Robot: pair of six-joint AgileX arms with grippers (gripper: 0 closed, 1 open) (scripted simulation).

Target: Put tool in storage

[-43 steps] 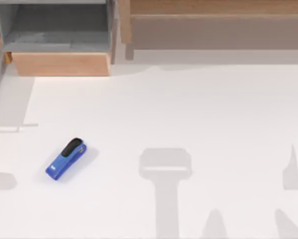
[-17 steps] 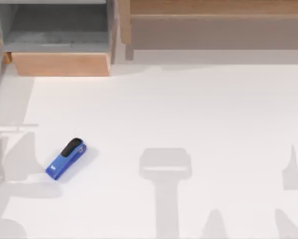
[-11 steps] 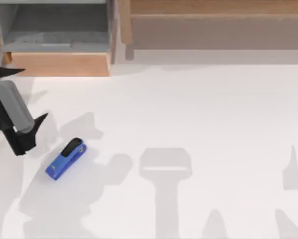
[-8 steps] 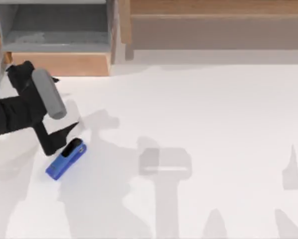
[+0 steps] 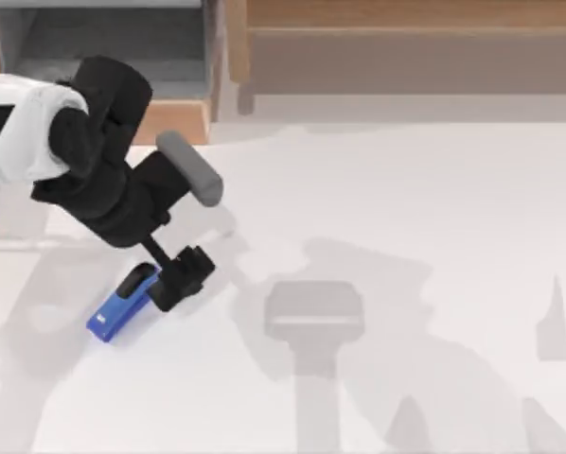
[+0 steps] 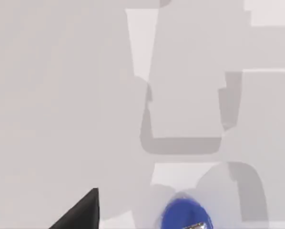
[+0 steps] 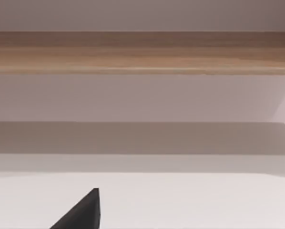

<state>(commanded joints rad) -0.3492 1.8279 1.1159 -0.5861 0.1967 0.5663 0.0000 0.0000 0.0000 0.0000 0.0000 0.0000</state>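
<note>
The tool, a small bright-blue stapler [image 5: 111, 315], lies slanted on the white table at the left, its black top end partly under my left gripper [image 5: 172, 277]. That gripper hangs open just above the stapler's far end, reaching in from the left edge. In the left wrist view the stapler's blue end [image 6: 185, 217] sits beside one black fingertip [image 6: 83, 217]. The storage is an open drawer [image 5: 177, 119] with a wooden front and grey inside, at the back left. My right arm is parked off to the right, its wrist camera facing the cabinet.
A long wooden cabinet [image 5: 406, 38] runs along the back edge to the right of the drawer, and its wooden front [image 7: 142, 52] fills the far side of the right wrist view. White tabletop [image 5: 406, 208] stretches open across the middle and right.
My left arm has swung in from the left edge and come down over the stapler's black end. The stapler has not moved.
</note>
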